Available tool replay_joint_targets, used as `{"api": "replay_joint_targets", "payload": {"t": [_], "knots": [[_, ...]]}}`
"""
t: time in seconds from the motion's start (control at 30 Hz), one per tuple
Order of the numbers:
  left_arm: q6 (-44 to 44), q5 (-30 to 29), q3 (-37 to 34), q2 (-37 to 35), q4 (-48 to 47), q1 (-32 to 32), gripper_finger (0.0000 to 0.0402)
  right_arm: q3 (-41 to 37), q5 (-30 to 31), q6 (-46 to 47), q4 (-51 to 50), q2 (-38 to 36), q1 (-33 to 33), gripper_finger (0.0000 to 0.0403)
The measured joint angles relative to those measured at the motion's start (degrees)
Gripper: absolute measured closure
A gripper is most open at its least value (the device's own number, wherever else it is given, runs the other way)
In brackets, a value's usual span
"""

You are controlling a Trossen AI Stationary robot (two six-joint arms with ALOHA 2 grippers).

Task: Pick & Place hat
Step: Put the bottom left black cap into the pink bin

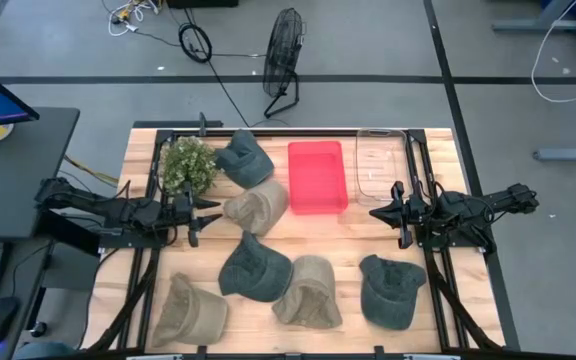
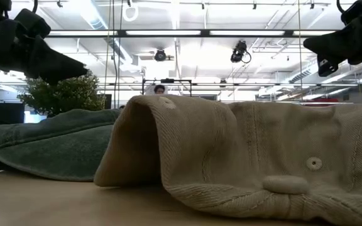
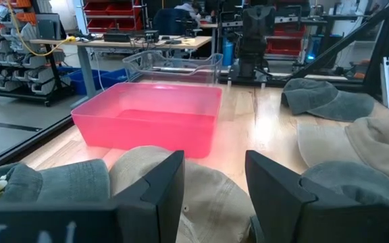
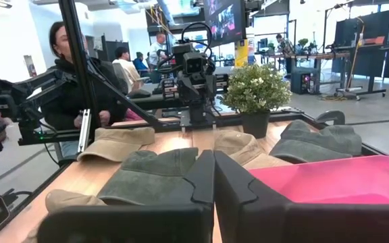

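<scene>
Several caps lie crown-up on the wooden table, some tan and some green. A tan cap [image 1: 256,205] sits near the table's middle, next to a pink bin [image 1: 317,177]. My left gripper [image 1: 211,211] hovers open just left of this tan cap [image 3: 181,182], fingers pointing toward the bin [image 3: 150,121]. My right gripper [image 1: 376,213] waits shut to the right of the bin, above the table, touching nothing. In the low view both grippers, left [image 2: 55,66] and right [image 2: 329,50], hang high above a tan cap [image 2: 263,150].
A clear bin [image 1: 378,165] stands right of the pink one. A potted plant [image 1: 188,163] and a green cap [image 1: 245,158] sit at the far left. Other caps lie near the front: tan, green, tan, green [image 1: 393,290]. People stand beyond the table.
</scene>
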Motion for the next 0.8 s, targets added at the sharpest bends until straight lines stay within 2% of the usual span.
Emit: {"api": "replay_joint_targets", "payload": {"t": [0.1,0.2,0.4,0.67,0.8], "knots": [[-3.3,0.0,0.0,0.0,0.3,0.0,0.0241,0.0,0.4,-1.1,0.2,0.0,0.0,0.0399],[-4.1,0.0,0.0,0.0,0.6,0.1,0.0241,0.0,2.3,-4.1,1.1,0.0,0.0,0.0399],[-3.9,0.0,0.9,0.0,3.6,0.1,0.0241,0.0,2.4,-4.9,2.0,0.0,0.0,0.0399],[2.4,0.0,10.7,2.0,-0.4,0.0,0.0241,0.0,1.3,-8.5,13.8,0.0,0.0,0.0398],[2.6,0.0,17.2,5.2,-5.2,0.0,0.0241,0.5,-1.5,-11.7,18.8,1.0,0.0,0.038]]}}
